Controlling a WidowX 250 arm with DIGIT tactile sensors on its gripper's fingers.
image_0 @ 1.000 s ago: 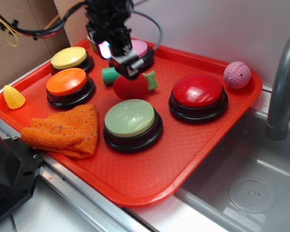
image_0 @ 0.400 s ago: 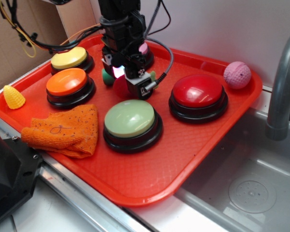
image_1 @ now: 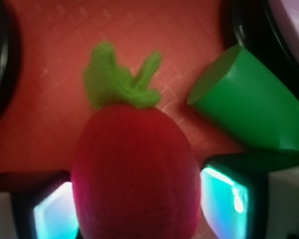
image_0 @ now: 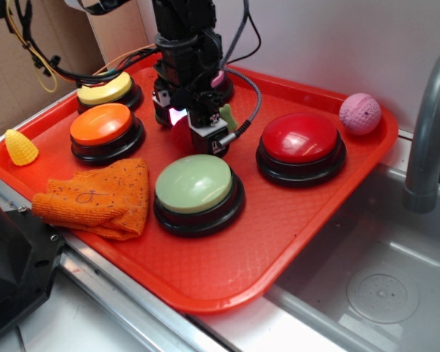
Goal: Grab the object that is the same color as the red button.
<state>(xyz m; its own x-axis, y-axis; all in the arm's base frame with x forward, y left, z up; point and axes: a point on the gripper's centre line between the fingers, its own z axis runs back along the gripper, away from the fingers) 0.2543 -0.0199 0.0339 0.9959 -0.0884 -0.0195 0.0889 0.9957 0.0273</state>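
The small red egg-shaped toy (image_1: pixel 134 169) with a green leafy end lies on the red tray (image_0: pixel 293 220), left of the big red button (image_0: pixel 301 138). In the exterior view only a sliver of the toy (image_0: pixel 179 137) and its green leaf show under the arm. My gripper (image_0: pixel 186 136) is down over the toy. In the wrist view the gripper (image_1: pixel 139 211) has its two lit pads pressed against the toy's left and right sides. The toy still rests on the tray.
A green cylinder (image_1: pixel 249 107) lies just right of the toy, close to my right finger. A pale green button (image_0: pixel 196 185), an orange button (image_0: pixel 105 125), a yellow button (image_0: pixel 104 87), an orange cloth (image_0: pixel 99 196), a pink ball (image_0: pixel 359 113) and a yellow cone (image_0: pixel 20 147) are around. A sink (image_0: pixel 381 286) is at the right.
My gripper has come down from above the toy and now sits around it; the toy is mostly hidden in the exterior view. The toy has stayed in place.
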